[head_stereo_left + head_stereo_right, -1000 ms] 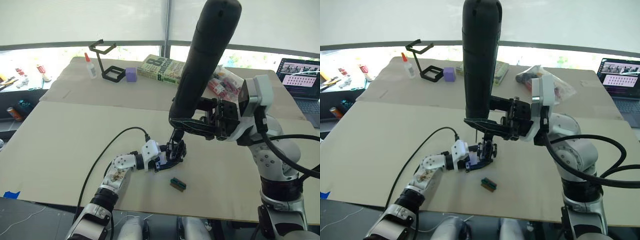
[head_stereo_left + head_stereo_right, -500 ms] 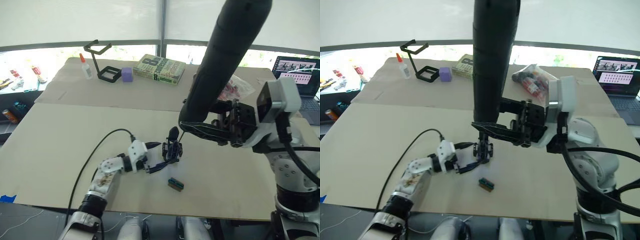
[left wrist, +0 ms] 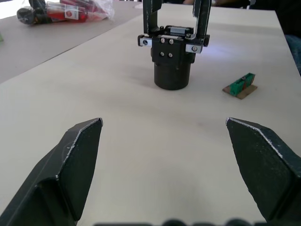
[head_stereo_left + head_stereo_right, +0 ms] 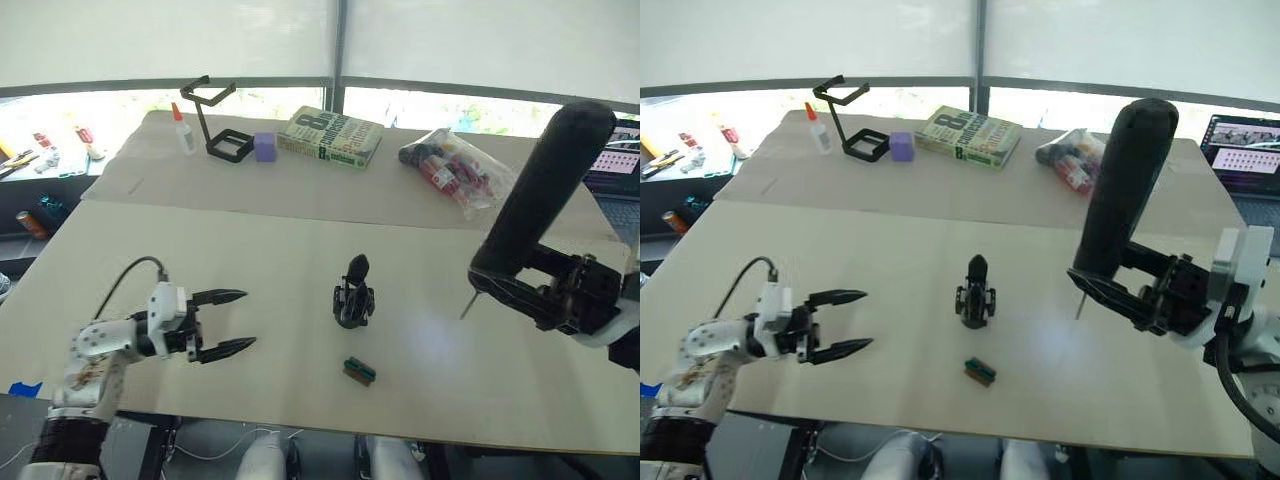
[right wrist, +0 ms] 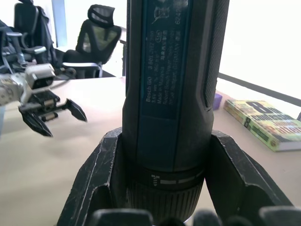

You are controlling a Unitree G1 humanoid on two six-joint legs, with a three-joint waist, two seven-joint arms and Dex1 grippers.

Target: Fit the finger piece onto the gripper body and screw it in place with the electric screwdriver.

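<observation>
With the gripper body [image 4: 353, 297] standing mid-frame on the counter [image 4: 250, 260], left tool [image 4: 232, 320] spread empty at lower left, right tool [image 4: 545, 290] clamping the electric screwdriver [image 4: 535, 200] should lay it down gently, clear of the body.

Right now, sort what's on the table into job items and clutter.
Job: gripper body, standing upright; electric screwdriver, held in the right gripper.

Clutter: green-and-brown block, book, purple cube, wire-frame stand, glue bottle, bag of items, laptop.
</observation>
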